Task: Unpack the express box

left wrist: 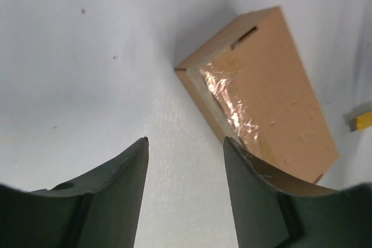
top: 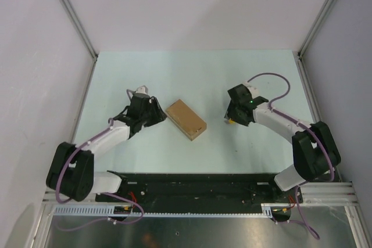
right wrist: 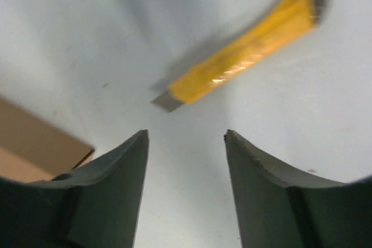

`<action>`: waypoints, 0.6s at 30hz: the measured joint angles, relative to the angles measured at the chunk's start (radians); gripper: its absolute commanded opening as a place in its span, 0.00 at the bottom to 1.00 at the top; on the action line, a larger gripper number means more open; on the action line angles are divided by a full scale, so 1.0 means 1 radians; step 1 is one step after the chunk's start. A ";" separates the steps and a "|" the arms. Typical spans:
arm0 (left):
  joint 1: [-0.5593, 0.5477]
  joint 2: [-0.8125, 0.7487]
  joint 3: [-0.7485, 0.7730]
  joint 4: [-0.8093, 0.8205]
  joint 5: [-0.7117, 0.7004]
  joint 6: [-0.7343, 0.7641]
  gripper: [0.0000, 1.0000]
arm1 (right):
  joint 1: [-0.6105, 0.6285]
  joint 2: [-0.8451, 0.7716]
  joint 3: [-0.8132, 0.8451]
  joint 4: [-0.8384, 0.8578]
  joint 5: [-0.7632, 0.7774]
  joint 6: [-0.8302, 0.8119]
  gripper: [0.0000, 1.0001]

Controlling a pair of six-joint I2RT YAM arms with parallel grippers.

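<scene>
The express box (top: 185,119) is a flat brown carton lying closed on the pale table between the two arms. In the left wrist view the express box (left wrist: 273,91) carries a strip of shiny clear tape (left wrist: 229,100) along one edge. My left gripper (top: 162,117) sits just left of it, and this left gripper (left wrist: 185,139) is open with only table between its fingers. My right gripper (top: 229,119) hovers to the box's right; the right gripper (right wrist: 186,133) is open and empty. A corner of the box (right wrist: 35,149) shows at the left of the right wrist view.
A yellow utility knife (right wrist: 244,45) with its blade out lies on the table just beyond the right fingertips, and its yellow end (left wrist: 363,121) shows in the left wrist view. White walls with metal posts (top: 72,15) enclose the table.
</scene>
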 measured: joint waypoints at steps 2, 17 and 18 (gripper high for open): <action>0.000 -0.052 -0.001 -0.008 -0.023 0.002 0.77 | -0.033 -0.023 0.000 -0.051 0.051 0.059 0.71; 0.087 -0.244 0.010 -0.010 -0.067 0.043 1.00 | -0.246 0.021 0.000 -0.121 0.069 0.358 0.73; 0.098 -0.253 0.010 -0.010 -0.068 0.044 1.00 | -0.249 0.031 0.000 -0.116 0.066 0.367 0.72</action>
